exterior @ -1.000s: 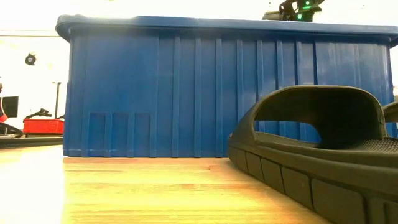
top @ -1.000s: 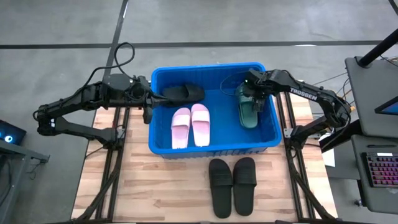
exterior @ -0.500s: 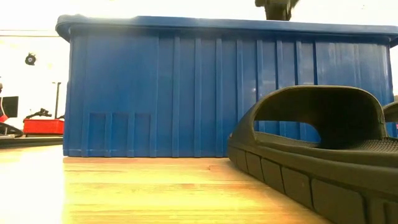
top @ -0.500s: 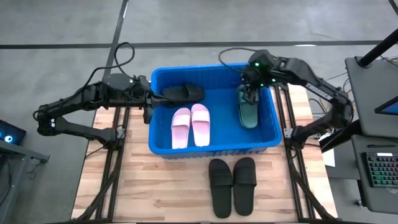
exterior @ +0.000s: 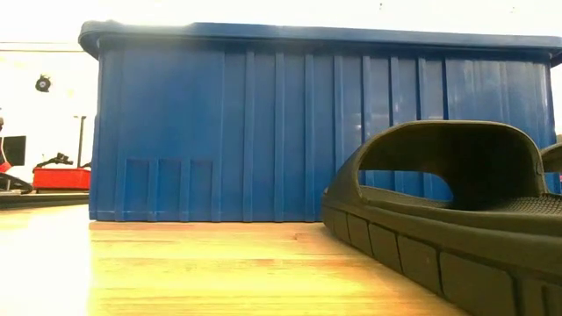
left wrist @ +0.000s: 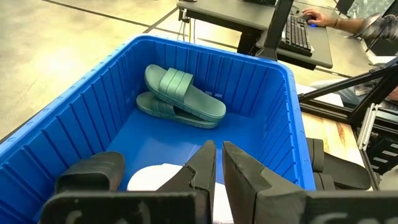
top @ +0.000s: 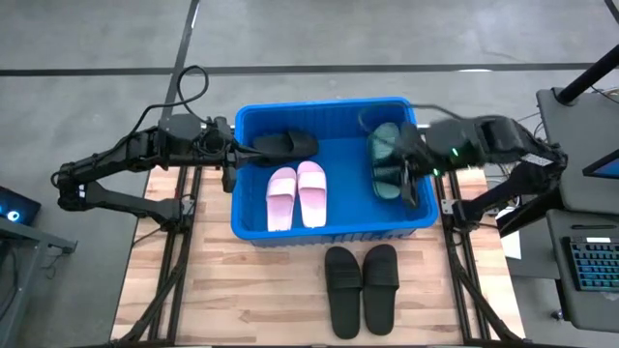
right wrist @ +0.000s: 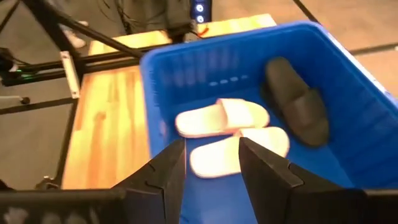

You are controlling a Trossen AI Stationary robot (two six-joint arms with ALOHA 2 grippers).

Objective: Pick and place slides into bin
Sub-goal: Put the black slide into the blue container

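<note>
The blue bin [top: 247,224] stands at the middle of the table. In it lie a pale pink pair [top: 297,194], a black slide [top: 285,145] at the far left, and a green pair [top: 384,159] at the right. One green slide lies partly on the other [left wrist: 181,96]. A black pair [top: 361,286] lies sole down on the table, near side of the bin, and looms large in the low view [exterior: 439,219]. My left gripper [left wrist: 219,163] is shut and empty at the bin's left wall. My right gripper [right wrist: 208,165] is open and empty over the bin's right side [top: 410,186].
The bin's ribbed wall [exterior: 263,123] fills the low view. Bare wood [top: 222,290] lies near left of the black pair. A desk with a keyboard [top: 590,263] stands right of the table. A person's hand [left wrist: 320,15] rests at a keyboard beyond the bin.
My right gripper has drawn up away from the green slides and has turned toward the table's left. It no longer shows above the bin's rim in the low view. The green pair stays in the bin.
</note>
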